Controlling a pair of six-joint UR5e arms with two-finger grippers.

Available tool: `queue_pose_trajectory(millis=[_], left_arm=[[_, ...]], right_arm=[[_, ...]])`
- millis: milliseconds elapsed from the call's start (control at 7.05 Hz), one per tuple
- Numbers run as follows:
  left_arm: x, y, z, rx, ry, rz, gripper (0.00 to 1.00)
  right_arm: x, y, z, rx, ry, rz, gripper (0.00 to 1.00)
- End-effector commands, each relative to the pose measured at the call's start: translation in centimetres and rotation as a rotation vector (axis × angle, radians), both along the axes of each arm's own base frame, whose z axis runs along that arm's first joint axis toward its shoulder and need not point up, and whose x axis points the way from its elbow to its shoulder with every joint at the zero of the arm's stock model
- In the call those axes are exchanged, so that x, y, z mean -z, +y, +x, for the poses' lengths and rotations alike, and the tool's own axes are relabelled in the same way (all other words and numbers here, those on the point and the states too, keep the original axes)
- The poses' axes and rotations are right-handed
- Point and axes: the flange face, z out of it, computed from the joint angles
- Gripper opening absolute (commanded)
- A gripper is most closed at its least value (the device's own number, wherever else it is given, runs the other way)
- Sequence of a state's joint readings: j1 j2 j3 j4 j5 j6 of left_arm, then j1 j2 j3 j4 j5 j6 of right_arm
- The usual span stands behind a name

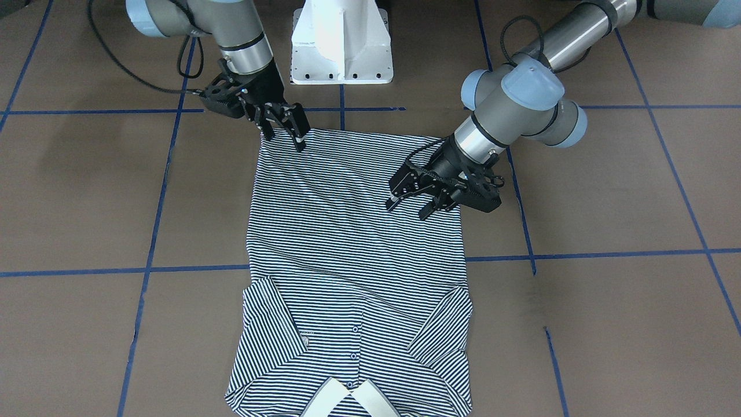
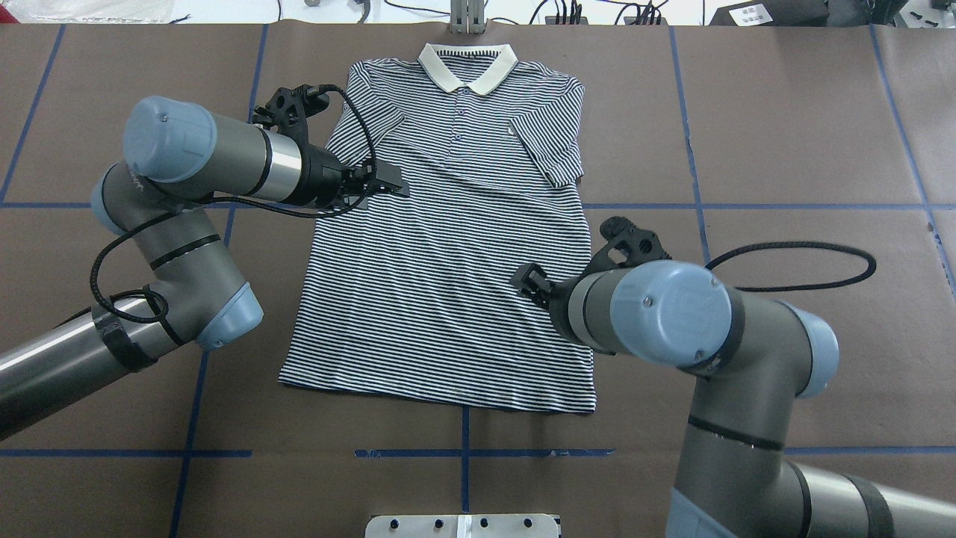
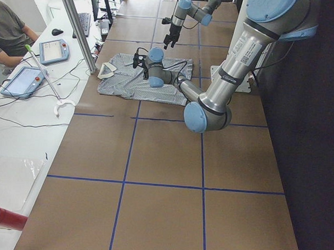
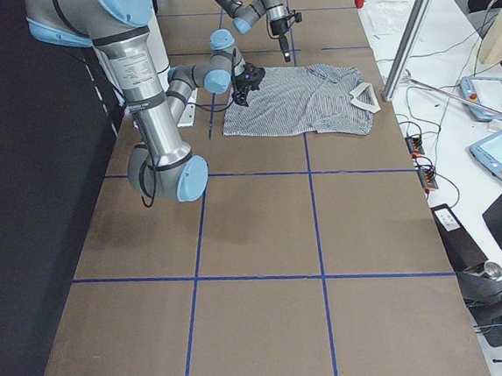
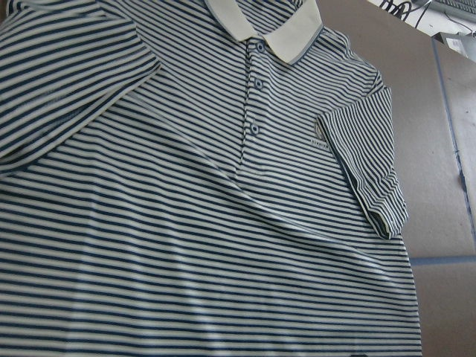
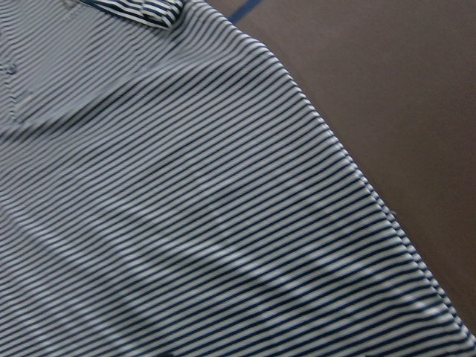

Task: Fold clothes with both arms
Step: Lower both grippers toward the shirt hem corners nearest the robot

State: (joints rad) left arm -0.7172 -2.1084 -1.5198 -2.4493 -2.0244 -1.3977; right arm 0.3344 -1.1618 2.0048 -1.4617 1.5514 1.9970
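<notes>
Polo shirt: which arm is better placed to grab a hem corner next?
Probably the right arm. The right pincer, open, hangs near the polo shirt's hem corner on its own side. The left pincer, also open, sits further up the shirt's side, toward the sleeve.

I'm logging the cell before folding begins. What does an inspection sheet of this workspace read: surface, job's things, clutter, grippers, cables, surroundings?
Surface: brown table with a blue tape grid.
Job's things: striped polo shirt spread flat, front up, cream collar on the side away from the robot.
Clutter: nothing seen.
Grippers: left gripper and right gripper both open, empty, over the shirt.
Cables: left arm's cable arcs over a sleeve; right arm's cable loops over bare table.
Surroundings: white pedestal base; side bench with a teach pendant; a seated person.
</notes>
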Motion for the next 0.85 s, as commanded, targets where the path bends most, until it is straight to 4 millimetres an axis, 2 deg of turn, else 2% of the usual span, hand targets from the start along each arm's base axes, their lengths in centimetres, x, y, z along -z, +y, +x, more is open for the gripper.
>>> queue_pose_trajectory(millis=[0, 142, 710], left_arm=[[-1.8, 0.4, -0.9, 0.028, -0.015, -0.039, 0.84], [-1.8, 0.6, -0.7, 0.038, -0.003, -0.071, 0.84], [-1.5, 0.7, -1.0, 0.043, 0.008, -0.076, 0.84]], right_arm=[[-4.7, 5.2, -3.1, -0.001, 0.127, -0.029, 0.85], [-6.0, 5.2, -3.9, 0.006, 0.156, -0.038, 0.83], [-7.7, 6.9, -4.8, 0.043, 0.229, -0.066, 0.74]])
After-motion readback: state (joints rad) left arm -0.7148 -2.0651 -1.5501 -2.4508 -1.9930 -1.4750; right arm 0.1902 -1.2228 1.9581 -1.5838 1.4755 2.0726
